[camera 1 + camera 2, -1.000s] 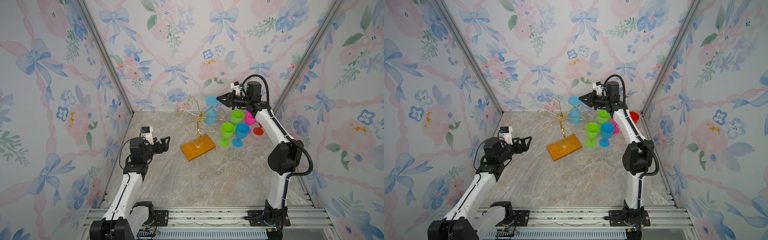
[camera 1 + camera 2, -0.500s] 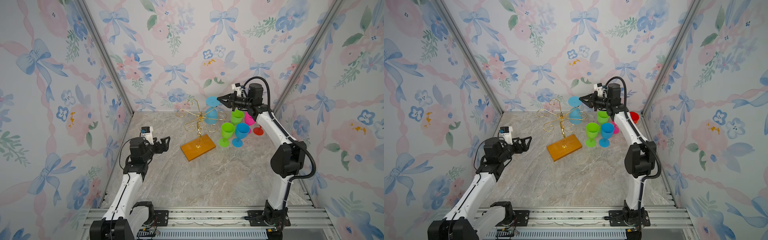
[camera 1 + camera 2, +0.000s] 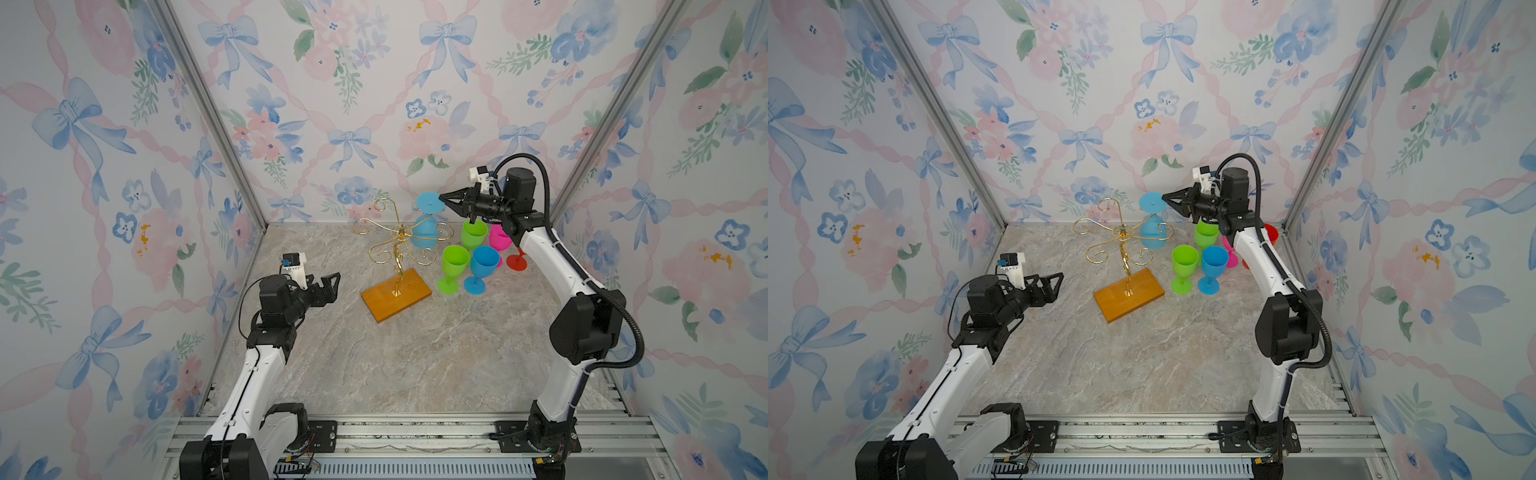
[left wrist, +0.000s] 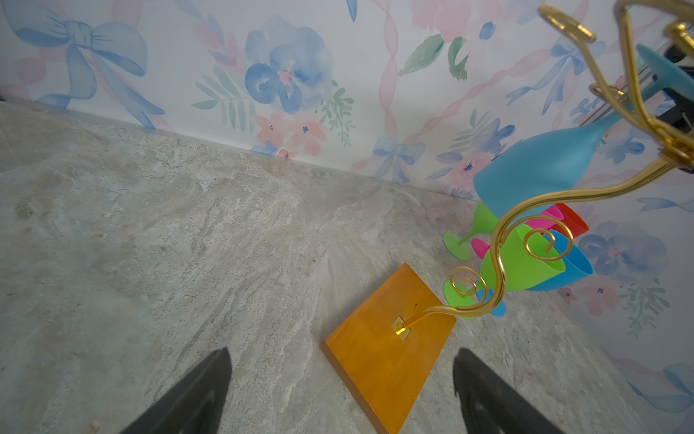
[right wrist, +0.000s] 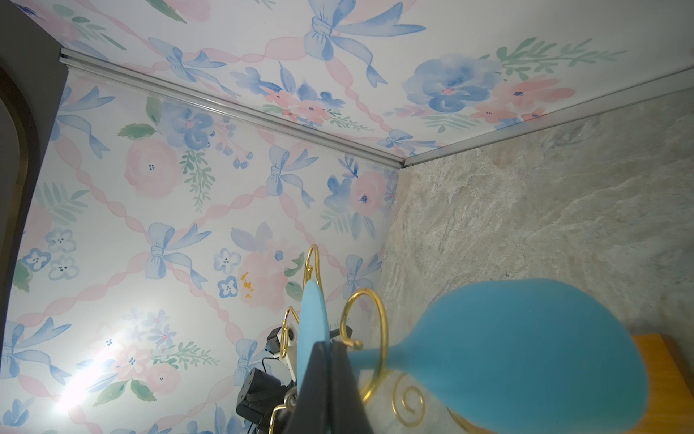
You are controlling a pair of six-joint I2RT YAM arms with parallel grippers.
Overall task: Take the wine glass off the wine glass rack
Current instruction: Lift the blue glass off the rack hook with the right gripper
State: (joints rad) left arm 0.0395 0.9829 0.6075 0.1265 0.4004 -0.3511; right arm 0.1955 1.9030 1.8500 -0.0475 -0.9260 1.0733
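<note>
Blue wine glass (image 3: pixel 424 232), thinly pinched by its foot between the right gripper (image 3: pixel 441 198) jaws, may slip or snag the wine glass rack (image 3: pixel 401 239) wire beneath them, while the left gripper (image 3: pixel 332 283) jaws stand spread.

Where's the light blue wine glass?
In both top views the light blue wine glass hangs upside down on the rack's right rear arm, right gripper pinching its foot.

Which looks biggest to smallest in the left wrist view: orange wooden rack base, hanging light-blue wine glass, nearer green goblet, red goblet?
1. orange wooden rack base, though closest
2. hanging light-blue wine glass
3. nearer green goblet
4. red goblet, mostly hidden behind others
</note>
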